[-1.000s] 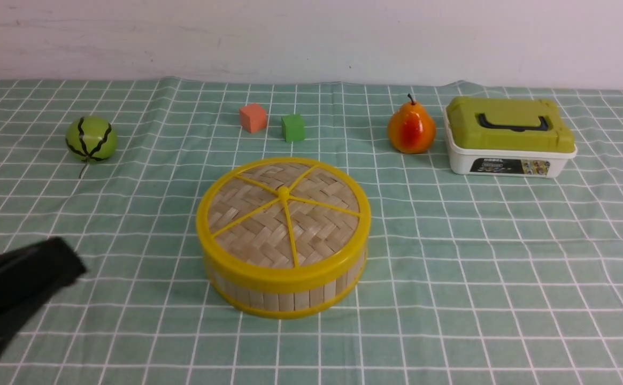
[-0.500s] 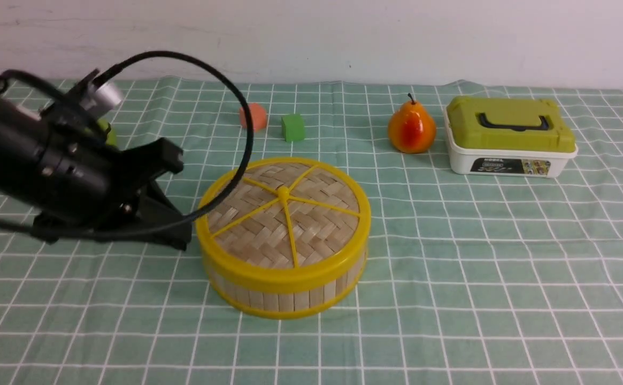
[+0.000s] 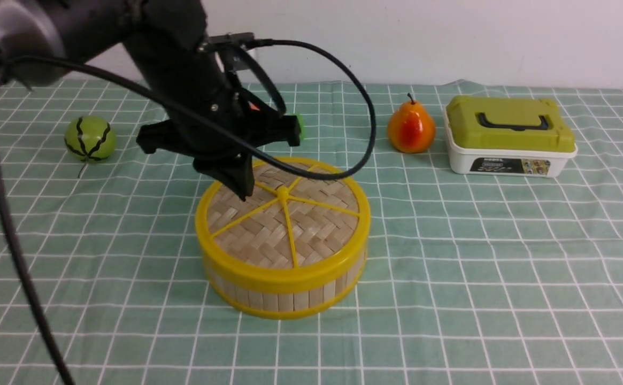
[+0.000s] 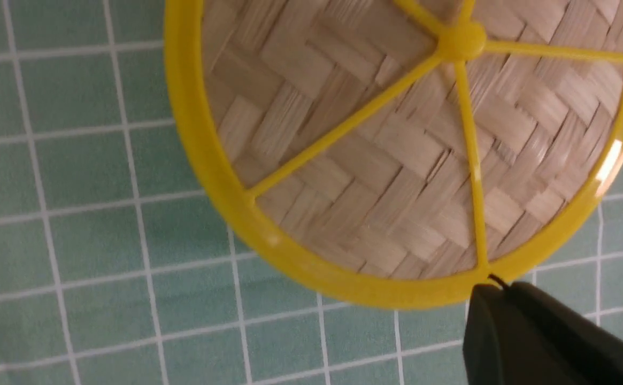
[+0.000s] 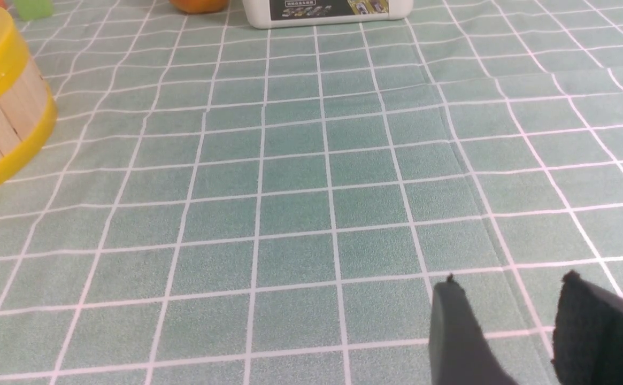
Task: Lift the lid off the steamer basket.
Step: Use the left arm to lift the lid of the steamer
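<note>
Closest to the robot, the right end effector [image 5: 509, 326] hangs low over the green checked table [image 3: 450, 299]. Its two fingers stand apart and there is nothing between them.

Next comes the steamer basket [image 3: 284, 297], sitting in the middle of the table. The lid [image 3: 290, 230] lies flat on top of it, and its yellow rim fits all the way round.

The left end effector [image 3: 239, 184] points down over the far part of the lid, a bit to the robot's left of the knob [image 3: 283, 191]. Its fingers are pressed together and hold nothing.

Farther back are a striped green ball [image 3: 91, 138], a green cube [image 3: 299, 127] mostly hidden by the arm, a pear [image 3: 410, 131] and a white box [image 3: 509, 141].

I think the job has barely begun. The arm is in place, but it has yet to open up, grab the lid, lift it and put it down.
</note>
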You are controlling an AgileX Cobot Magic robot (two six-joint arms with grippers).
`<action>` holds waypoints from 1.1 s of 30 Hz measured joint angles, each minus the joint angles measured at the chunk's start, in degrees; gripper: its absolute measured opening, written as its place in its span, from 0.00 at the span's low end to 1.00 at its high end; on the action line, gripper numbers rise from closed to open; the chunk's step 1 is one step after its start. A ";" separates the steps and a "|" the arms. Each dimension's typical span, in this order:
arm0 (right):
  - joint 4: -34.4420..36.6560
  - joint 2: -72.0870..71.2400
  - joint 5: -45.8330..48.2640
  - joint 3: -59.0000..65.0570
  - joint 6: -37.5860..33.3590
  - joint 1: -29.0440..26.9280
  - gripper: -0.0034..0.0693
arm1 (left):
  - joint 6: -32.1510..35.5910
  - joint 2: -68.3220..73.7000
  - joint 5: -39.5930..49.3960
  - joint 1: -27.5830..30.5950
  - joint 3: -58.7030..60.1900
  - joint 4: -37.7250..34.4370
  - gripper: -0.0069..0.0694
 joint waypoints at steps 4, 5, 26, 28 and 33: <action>0.00 0.00 0.00 0.00 0.00 0.00 0.38 | -1.45 5.96 0.26 -1.56 -6.28 0.92 0.13; 0.00 0.00 0.00 0.00 0.00 0.00 0.38 | -1.78 6.96 0.32 -1.90 -7.55 1.20 0.16; 0.00 0.00 0.00 0.00 0.00 0.00 0.38 | -2.30 16.60 -4.12 -2.53 -12.21 8.48 0.51; 0.00 0.00 0.00 0.00 0.00 0.00 0.38 | -2.30 16.64 -4.12 -2.53 -12.21 8.48 0.51; 0.00 0.00 0.00 0.00 0.00 0.00 0.38 | -2.30 16.71 -4.12 -2.53 -12.21 8.48 0.50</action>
